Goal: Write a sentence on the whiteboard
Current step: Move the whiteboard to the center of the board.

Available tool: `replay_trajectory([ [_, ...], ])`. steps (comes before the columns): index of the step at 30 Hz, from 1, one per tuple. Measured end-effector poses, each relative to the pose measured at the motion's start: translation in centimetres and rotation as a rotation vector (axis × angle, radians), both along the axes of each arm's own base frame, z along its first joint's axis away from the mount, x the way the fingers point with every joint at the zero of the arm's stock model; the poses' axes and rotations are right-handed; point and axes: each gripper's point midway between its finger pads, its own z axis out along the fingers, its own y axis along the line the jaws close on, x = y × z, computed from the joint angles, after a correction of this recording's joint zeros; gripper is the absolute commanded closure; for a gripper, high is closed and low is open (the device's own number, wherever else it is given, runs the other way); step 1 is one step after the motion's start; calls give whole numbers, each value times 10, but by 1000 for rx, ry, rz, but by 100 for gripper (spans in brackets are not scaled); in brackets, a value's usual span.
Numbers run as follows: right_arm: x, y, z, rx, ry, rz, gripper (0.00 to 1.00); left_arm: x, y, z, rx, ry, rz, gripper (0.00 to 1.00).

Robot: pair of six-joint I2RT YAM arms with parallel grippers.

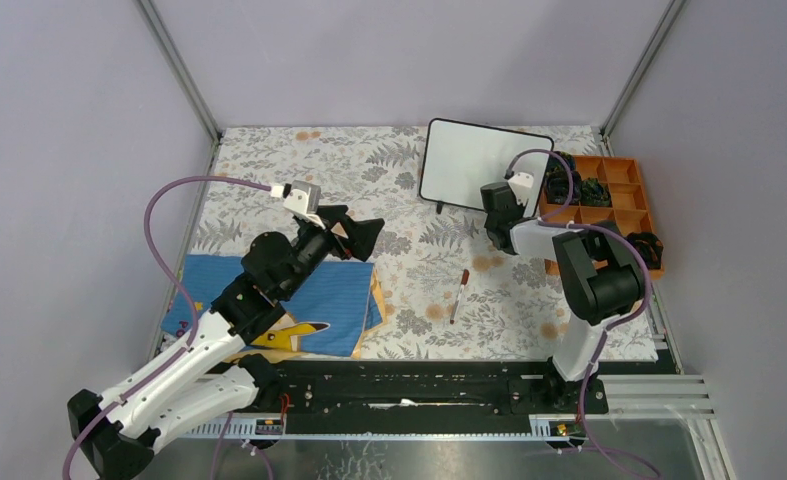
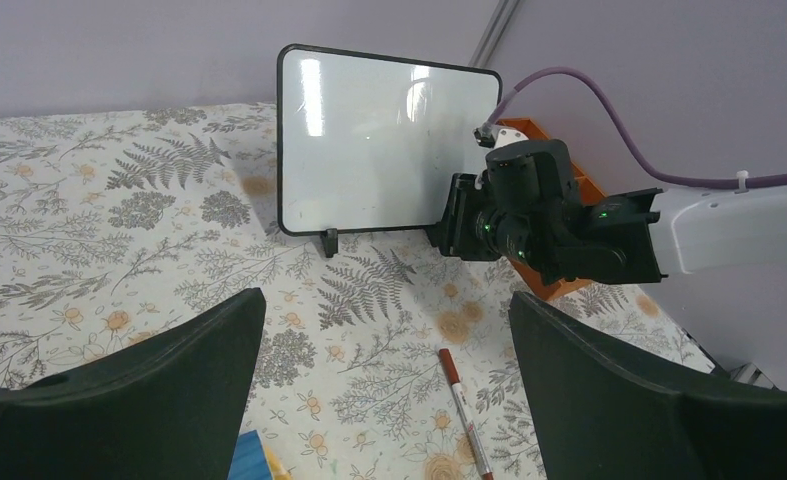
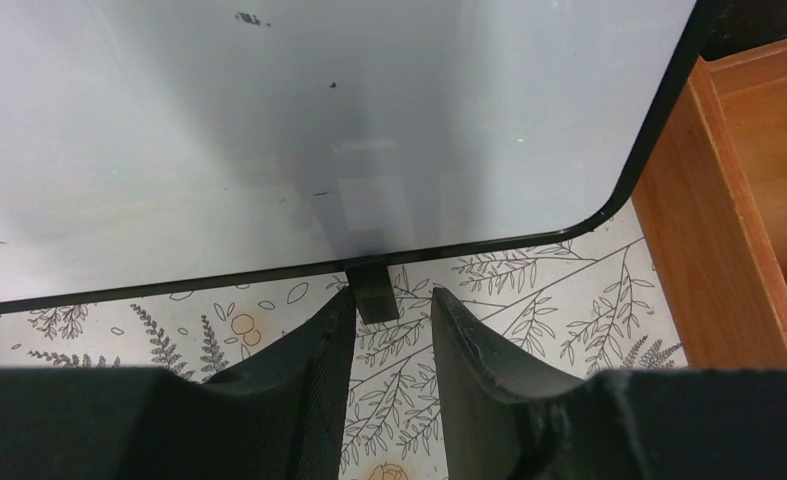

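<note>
Whiteboard [image 1: 484, 165] stands on its small black feet at the far right of the table, face tilted back toward the rear wall. Its right edge is just beside the orange tray [image 1: 624, 195]. Face is plain white, with a few tiny dark specks visible in the right wrist view.

Right gripper [image 3: 389, 300] is low at the board's near right corner, pointing at the bottom frame. Fingers partly spread, a narrow gap between them. One foot [image 3: 374, 290] of the board sits at the mouth of that gap. It looks to be against one finger, and patterned cloth shows between it and the other finger. Not pinched.

Tray: several compartments, dark items in some of them; items too small to identify. The right arm hides the tray's near left part in the top view.

Marker [image 1: 458, 296] lies flat on the fern-print tablecloth [image 1: 409, 260], nearer the arms than the board and well apart from it, between the two arms. Red cap end points toward the board.

Left gripper [image 1: 354, 232] is raised over the far edge of a blue cloth [image 1: 319, 295] at left, facing the board. Fingers spread wide, nothing between them. A yellow piece [image 1: 291, 333] shows at the blue cloth's near edge.
</note>
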Motion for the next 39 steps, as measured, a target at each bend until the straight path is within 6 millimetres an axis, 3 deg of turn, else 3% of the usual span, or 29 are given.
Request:
replay_trajectory([
  [15,9,3,-2,0,6,17,74,2,-1,-3,12,4,-1,1],
  [24,9,4,-3,-14,16,44,100,2,-2,-5,16,8,-2,1],
  [34,7,7,-3,-19,13,79,100,0,-2,-3,11,3,-10,1],
  [39,-4,17,-3,-27,13,120,100,-1,-3,-1,8,-1,-17,1],
])
